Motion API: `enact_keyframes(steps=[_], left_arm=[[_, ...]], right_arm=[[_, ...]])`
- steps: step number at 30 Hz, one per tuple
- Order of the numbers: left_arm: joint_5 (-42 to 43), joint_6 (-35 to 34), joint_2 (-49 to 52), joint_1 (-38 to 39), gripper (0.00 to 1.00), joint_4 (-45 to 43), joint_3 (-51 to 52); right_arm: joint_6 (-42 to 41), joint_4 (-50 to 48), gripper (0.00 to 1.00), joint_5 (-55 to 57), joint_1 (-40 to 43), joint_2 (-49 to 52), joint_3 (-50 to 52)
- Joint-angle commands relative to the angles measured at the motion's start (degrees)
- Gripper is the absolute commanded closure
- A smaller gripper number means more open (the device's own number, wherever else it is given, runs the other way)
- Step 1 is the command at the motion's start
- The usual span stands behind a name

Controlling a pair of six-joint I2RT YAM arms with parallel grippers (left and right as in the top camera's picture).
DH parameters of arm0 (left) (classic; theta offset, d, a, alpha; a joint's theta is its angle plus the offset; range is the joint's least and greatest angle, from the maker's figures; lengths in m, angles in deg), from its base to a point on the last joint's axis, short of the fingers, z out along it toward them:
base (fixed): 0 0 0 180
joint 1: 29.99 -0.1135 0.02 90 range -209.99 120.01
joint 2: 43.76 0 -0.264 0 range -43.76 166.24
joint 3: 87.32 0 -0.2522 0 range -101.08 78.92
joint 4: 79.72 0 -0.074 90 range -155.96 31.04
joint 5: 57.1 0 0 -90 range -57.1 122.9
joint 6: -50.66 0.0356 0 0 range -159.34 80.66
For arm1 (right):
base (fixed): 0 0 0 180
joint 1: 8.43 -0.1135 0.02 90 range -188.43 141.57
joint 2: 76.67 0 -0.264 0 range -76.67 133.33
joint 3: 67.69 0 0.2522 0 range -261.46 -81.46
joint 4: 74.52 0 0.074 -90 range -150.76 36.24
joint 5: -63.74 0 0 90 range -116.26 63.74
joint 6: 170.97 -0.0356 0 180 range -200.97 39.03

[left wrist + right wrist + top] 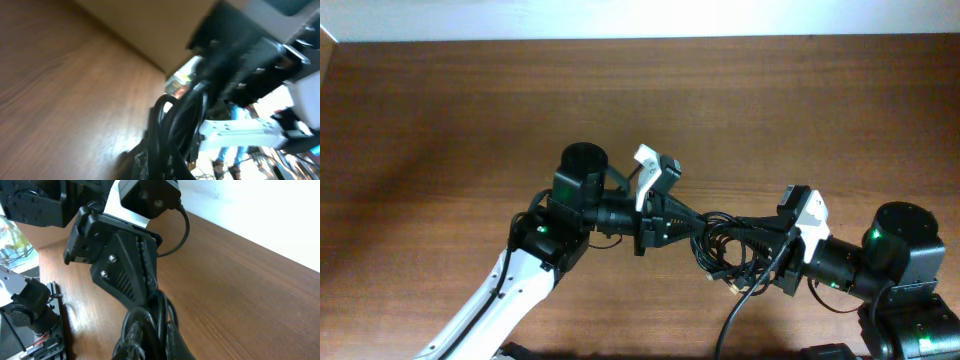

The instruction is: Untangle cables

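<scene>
Overhead: cables (pixel 725 250) between left gripper (pixel 670 222) and right gripper (pixel 775 240)

1. The left arm (pixel 510 280) comes in from below and left of the cables (pixel 725 250). Its white forearm slants up to a black elbow joint, and from there the wrist runs level toward the cables.
2. The left pincer (pixel 672 222) sits at the left end of the cables, jaws closed on them (the right wrist view shows its ribbed fingers (pixel 126 281) meeting around the strands).
3. The right arm (pixel 880 260) stands right of the cables, its wrist reaching leftward to them.
4. The right pincer (pixel 775 240) reaches over their right end and is closed on the strands near the left pincer; the left wrist view is too blurred to add detail.
5. The two pincers face each other across the cables, near but apart.
</scene>
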State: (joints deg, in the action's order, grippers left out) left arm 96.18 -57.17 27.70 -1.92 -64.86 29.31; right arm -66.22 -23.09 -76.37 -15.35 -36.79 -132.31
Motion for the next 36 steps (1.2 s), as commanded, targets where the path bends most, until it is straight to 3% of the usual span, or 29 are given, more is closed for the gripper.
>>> enact_keyframes(steps=[1,4,9,16,22,26,29,32,36], left_arm=[[-19.8,-4.2,0.4,-5.4,1.00,3.7,-0.3],[-25.8,-8.5,0.4,-5.4,1.00,4.0,-0.3],[-30.2,-9.2,0.4,-6.1,1.00,4.6,-0.3],[-30.1,-9.2,0.4,-14.1,1.00,11.9,-0.3],[-30.1,-10.2,0.4,-19.2,1.00,11.8,-0.3],[-30.1,-16.0,0.4,-21.4,1.00,11.6,-0.3],[-26.4,-26.5,0.4,-20.5,1.00,11.4,-0.3],[-23.8,-26.3,0.4,-14.8,1.00,11.4,-0.3],[-23.8,-26.3,0.4,-5.4,1.00,4.3,-0.3]], right_arm=[[0.0,0.7,0.96,-4.4,0.2,-1.9,-0.8],[0.0,0.7,0.96,-4.4,0.2,-1.9,-0.8],[-0.1,0.7,0.96,-4.4,0.2,-1.9,-0.8],[-0.2,0.7,0.96,-5.4,0.2,-1.9,-0.8],[-0.2,0.7,0.96,-5.4,0.2,-1.9,-0.8],[-0.2,0.7,0.96,-5.4,0.2,-1.9,-0.8],[-1.9,-2.3,0.96,-5.4,0.2,-1.9,-0.8],[-9.7,-13.5,0.96,-5.4,0.2,-1.8,-0.8],[-9.7,-13.0,0.96,-5.4,0.2,-0.2,-0.8]])
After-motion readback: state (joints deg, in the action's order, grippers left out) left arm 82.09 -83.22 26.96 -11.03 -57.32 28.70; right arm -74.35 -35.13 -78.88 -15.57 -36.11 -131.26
